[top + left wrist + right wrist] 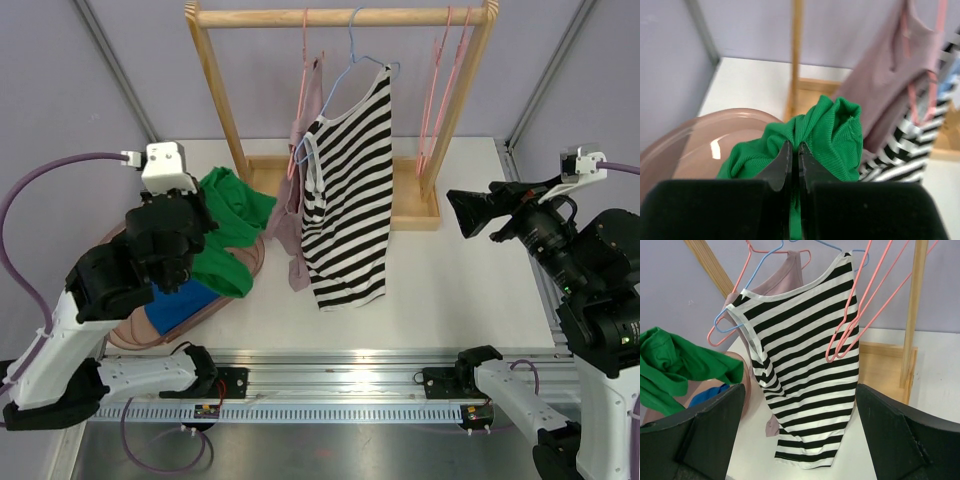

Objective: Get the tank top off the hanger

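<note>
At the left, the left claw (794,150) is pressed together, pinching a fold of a green top (830,130). The top hangs from it above a pink basin (130,335) at the left side of the bench (470,290). A blue cloth (178,300) lies in the basin under the green fabric.

Behind, in the middle, stands a wooden rack (215,80). From its rail hangs a mauve tank top (290,225) on a pink hanger (304,70). Just beside it, on its right and partly in front, a black-and-white striped tank top (348,200) hangs crooked on a blue hanger (352,62). One end of that hanger pokes out at the left armhole. Its hem reaches down near the bench; whether it touches I cannot tell. Further right on the rail hang bare pink hangers (440,90).

At the right, the right claw (458,214) is spread wide and holds nothing. It is above the bench, apart from the striped top and pointing toward it.
</note>
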Tool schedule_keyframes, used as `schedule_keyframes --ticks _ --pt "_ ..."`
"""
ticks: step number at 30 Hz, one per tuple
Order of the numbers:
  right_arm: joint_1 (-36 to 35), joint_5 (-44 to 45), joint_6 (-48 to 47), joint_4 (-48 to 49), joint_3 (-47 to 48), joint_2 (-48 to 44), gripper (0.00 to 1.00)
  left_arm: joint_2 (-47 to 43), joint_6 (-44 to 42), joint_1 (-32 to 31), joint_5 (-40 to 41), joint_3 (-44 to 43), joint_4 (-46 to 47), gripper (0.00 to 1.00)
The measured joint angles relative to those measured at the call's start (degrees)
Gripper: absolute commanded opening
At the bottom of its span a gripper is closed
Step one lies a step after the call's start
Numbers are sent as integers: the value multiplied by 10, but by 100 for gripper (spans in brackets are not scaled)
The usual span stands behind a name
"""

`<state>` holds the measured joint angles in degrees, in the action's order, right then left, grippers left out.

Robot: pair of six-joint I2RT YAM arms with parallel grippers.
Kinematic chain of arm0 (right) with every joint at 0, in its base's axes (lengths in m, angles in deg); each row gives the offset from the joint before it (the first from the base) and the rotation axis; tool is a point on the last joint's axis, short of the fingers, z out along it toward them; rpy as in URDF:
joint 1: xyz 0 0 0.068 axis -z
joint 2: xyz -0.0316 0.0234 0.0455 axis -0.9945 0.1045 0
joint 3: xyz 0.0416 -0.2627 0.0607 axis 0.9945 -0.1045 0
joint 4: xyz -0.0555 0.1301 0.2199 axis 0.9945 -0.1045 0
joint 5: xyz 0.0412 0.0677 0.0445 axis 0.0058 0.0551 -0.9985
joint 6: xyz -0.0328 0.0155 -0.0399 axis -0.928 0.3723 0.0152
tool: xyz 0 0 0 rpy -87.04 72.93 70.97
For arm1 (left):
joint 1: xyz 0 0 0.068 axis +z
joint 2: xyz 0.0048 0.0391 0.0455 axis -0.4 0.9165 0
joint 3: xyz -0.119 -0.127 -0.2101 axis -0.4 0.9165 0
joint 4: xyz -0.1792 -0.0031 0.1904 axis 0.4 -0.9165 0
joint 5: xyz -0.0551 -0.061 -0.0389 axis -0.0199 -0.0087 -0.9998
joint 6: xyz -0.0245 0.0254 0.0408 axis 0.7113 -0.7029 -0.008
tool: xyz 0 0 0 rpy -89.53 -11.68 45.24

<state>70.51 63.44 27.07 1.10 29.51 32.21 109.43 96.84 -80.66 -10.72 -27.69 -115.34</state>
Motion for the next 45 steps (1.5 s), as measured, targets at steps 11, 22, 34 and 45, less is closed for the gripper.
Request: schedule_keyframes --ticks 11,22,34,45 --pt "0 -35 3 15 11 21 99 14 -29 247 -81 52 37 0" --pt "0 -45 8 47 13 28 100 63 -29 351 -170 84 43 54" --pt "0 -140 94 103 57 163 99 59 -12 364 -208 84 50 99" --pt "-102 -10 137 74 164 327 92 -15 -33 362 -358 143 41 99"
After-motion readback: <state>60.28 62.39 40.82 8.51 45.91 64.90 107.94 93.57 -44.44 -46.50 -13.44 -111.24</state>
